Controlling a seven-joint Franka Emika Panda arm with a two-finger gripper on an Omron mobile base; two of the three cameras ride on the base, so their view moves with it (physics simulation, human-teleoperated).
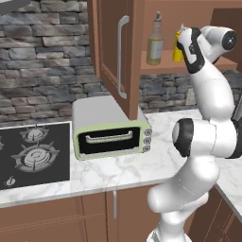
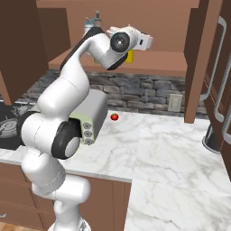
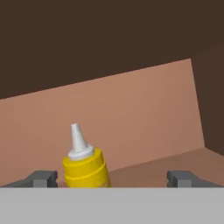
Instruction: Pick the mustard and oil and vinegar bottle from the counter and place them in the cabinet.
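My gripper point(image 3: 112, 178) stood spread, gripping nothing. The mustard point(image 3: 85, 167) stood upright on the cabinet point(image 1: 189, 66) shelf: light, slick plastic, best pinched mid-body, I judged.

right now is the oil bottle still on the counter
No, the oil bottle stands on the cabinet shelf, beside the mustard.

No legible text or labels anywhere.
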